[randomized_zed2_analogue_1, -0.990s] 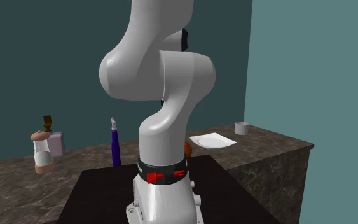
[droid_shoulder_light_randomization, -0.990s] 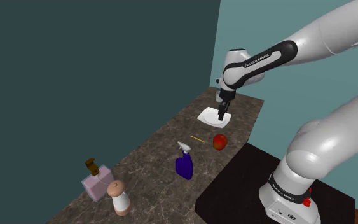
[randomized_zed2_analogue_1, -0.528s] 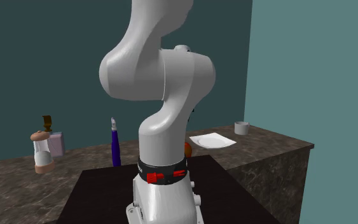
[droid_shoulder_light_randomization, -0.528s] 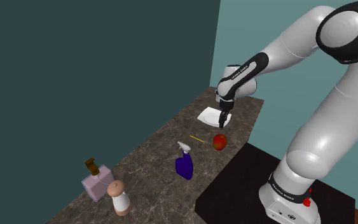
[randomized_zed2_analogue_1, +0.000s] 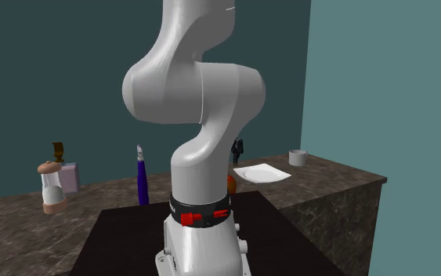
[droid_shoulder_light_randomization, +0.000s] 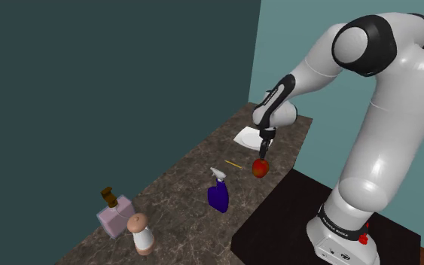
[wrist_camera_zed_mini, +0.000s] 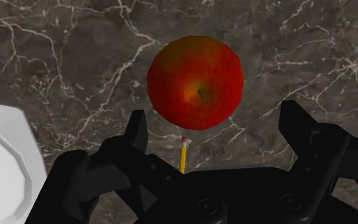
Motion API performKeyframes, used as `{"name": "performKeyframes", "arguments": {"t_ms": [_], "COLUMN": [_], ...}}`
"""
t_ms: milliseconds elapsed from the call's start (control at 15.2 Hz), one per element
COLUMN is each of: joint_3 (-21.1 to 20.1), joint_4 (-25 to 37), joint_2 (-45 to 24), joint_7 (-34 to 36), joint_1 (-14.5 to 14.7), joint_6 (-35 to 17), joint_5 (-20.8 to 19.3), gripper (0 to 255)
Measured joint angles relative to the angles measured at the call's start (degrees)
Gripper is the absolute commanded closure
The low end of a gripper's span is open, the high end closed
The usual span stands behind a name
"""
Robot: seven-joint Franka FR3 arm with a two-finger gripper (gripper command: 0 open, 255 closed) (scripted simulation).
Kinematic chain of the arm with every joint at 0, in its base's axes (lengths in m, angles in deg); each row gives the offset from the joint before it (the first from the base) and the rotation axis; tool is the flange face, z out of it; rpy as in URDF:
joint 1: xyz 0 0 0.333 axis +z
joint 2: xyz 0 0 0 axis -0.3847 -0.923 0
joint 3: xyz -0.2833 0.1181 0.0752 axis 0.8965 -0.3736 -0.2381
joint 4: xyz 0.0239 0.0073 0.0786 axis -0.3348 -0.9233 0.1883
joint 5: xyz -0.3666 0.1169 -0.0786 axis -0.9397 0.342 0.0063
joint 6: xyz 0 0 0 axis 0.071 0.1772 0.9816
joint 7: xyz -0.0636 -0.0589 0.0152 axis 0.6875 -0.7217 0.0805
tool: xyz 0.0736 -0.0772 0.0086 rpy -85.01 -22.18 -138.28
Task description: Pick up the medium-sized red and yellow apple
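Note:
The red and yellow apple [droid_shoulder_light_randomization: 260,168] rests on the dark marble counter [droid_shoulder_light_randomization: 187,188] near its front edge. In the wrist view the apple [wrist_camera_zed_mini: 196,81] lies just ahead of my gripper [wrist_camera_zed_mini: 215,130], whose two black fingers stand wide apart, open and touching nothing. From the shoulder view the gripper [droid_shoulder_light_randomization: 263,151] hangs just above the apple. In the second exterior view a sliver of the apple [randomized_zed2_analogue_1: 231,183] shows behind the arm, with the gripper [randomized_zed2_analogue_1: 237,149] above it.
A white plate [droid_shoulder_light_randomization: 252,138] lies just beyond the apple, and a yellow pencil [wrist_camera_zed_mini: 182,156] lies beside it. A purple spray bottle [droid_shoulder_light_randomization: 218,190], a pink perfume bottle [droid_shoulder_light_randomization: 114,213] and a shaker [droid_shoulder_light_randomization: 140,233] stand further along. A white cup [randomized_zed2_analogue_1: 297,157] sits near the wall.
The arm has swung down and forward, carrying the gripper from higher above the counter to just over the apple. The apple and other objects have not moved.

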Motion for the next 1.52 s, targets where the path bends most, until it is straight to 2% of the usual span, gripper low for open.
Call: {"name": "performKeyframes", "arguments": {"t_ms": [264,330,990,1518], "joint_3": [-1.2,-1.4,-1.5,0.6], "joint_4": [0.4,0.4,0.4,0.2], "joint_2": [-3.9,-4.3,-4.6,1.6], "joint_7": [-2.5,-2.8,-3.0,0.9], "joint_1": [-0.6,-0.6,-0.7,0.2], "joint_6": [-3.1,-3.4,-3.8,1.6], "joint_5": [3.4,3.8,4.1,-1.4], "gripper": [0,255,255,255]}}
